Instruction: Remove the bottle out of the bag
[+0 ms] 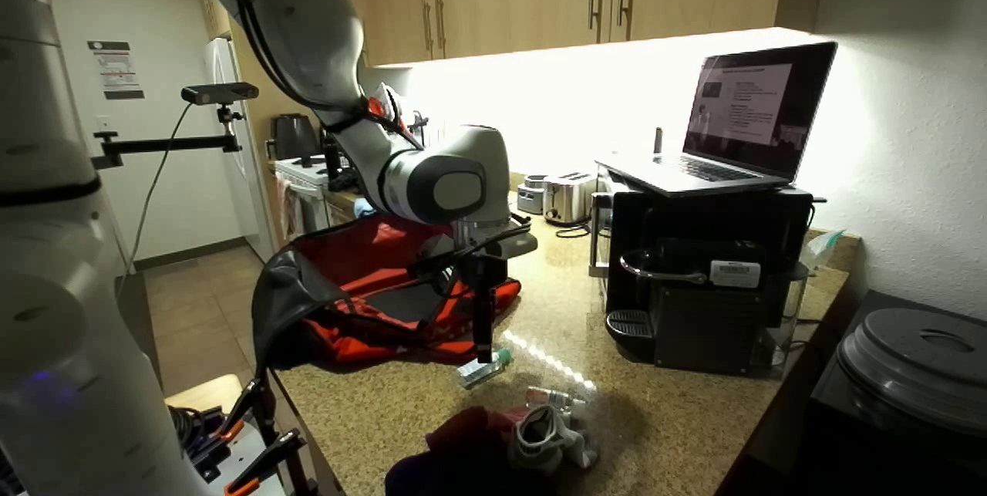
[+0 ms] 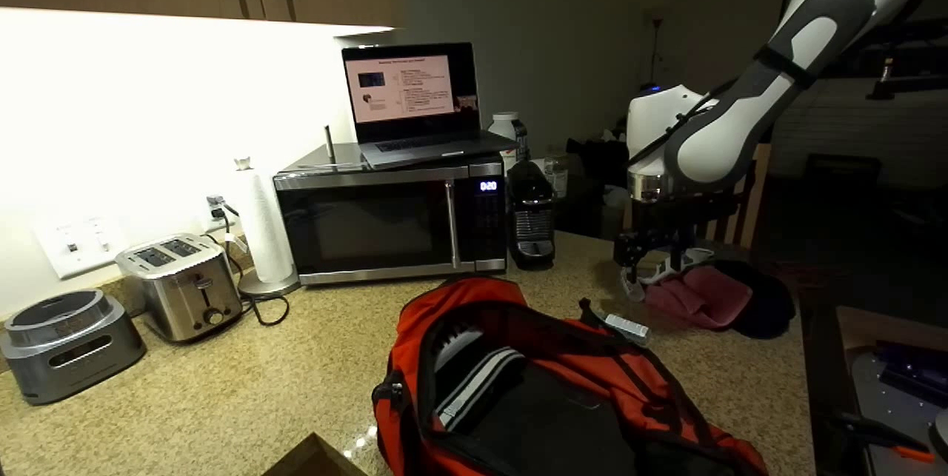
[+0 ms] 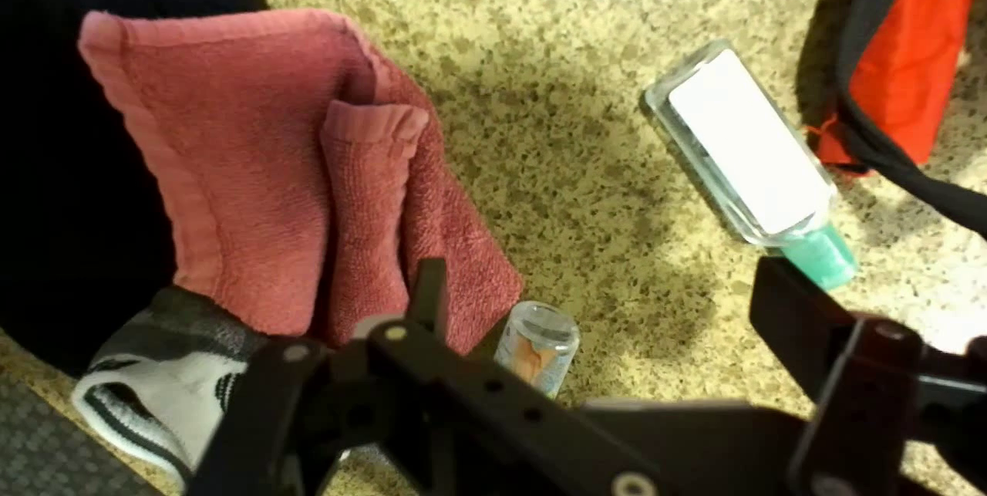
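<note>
Wrist view: tool (image 3: 600,291) spread wide, nothing held; green-capped bottle (image 3: 744,153) and clear bottle (image 3: 537,345) seen on the surface (image 3: 570,133), outside the bag (image 3: 917,48). Both exterior views: bag seen gaping. Extraction presumably done; tool should be raised vertically (neither bottle brushed).

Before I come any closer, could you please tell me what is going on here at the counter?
The robot's gripper is open above the counter, holding nothing. A green-capped bottle lies on the counter outside the open red bag. A clear container is next to a pink cloth. If the green-capped bottle is the one meant to come out of the bag, that part looks done.
</note>
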